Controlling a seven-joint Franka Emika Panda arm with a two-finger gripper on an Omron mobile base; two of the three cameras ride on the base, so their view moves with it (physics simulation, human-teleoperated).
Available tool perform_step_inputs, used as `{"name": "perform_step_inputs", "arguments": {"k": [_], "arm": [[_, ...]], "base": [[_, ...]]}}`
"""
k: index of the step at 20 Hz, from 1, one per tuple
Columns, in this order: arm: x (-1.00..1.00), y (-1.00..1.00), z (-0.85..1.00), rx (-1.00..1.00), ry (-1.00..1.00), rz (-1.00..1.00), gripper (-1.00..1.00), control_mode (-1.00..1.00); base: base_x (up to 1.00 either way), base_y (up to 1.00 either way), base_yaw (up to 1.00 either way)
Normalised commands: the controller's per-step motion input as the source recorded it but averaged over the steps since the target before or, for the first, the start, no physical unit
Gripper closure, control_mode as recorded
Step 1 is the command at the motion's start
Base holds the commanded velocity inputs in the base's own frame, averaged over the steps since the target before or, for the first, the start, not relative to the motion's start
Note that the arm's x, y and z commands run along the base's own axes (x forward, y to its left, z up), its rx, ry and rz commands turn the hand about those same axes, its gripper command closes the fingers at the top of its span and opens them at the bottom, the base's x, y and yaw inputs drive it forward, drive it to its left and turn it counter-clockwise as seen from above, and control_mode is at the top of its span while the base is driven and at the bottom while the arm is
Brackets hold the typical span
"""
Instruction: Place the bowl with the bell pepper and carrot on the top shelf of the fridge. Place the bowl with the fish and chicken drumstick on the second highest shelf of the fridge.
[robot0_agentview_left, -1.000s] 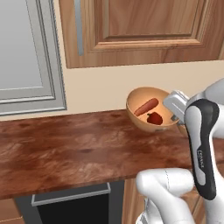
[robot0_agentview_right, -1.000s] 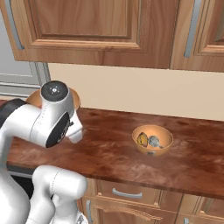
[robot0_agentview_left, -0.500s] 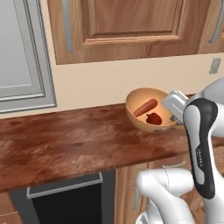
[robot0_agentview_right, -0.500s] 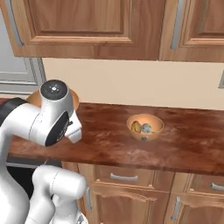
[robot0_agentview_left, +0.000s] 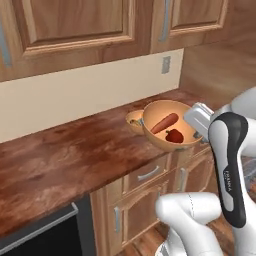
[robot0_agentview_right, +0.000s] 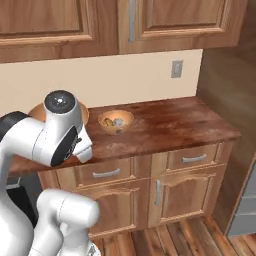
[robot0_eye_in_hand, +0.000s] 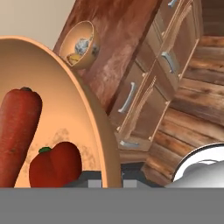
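The round orange-tan bowl with the bell pepper and carrot (robot0_agentview_left: 170, 132) is sitting mid-frame; you're gripping its right rim with the gripper (robot0_agentview_left: 196, 125), the fridge being partly visible at the right edge.

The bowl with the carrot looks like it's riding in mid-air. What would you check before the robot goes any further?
1. Bowl with the bell pepper and carrot off the counter, carried at the gripper: ok.
2. Carrot and bell pepper inside: ok.
3. Bowl level: slightly tilted, nothing spilling: ok.
4. Finger grip on the rim: holding the right rim: ok.
5. Bowl with the fish and chicken drumstick safe on the counter: ok.
6. Fridge shelf reachable: cannot tell.
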Motion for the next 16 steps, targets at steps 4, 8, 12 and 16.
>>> {"name": "perform_step_inputs", "arguments": {"k": [4,8,12,16], "arm": [[0.00,0.00,0.00,0.00,0.00,0.00,1.00,1.00],[0.00,0.00,0.00,0.00,0.00,0.00,1.00,1.00],[0.00,0.00,0.00,0.00,0.00,0.00,1.00,1.00],[0.00,0.00,0.00,0.00,0.00,0.00,1.00,1.00]], "base": [[-0.12,-0.29,-0.67],[0.00,-0.51,-0.63],[0.04,-0.54,-0.66],[0.08,-0.67,-0.66]]}}
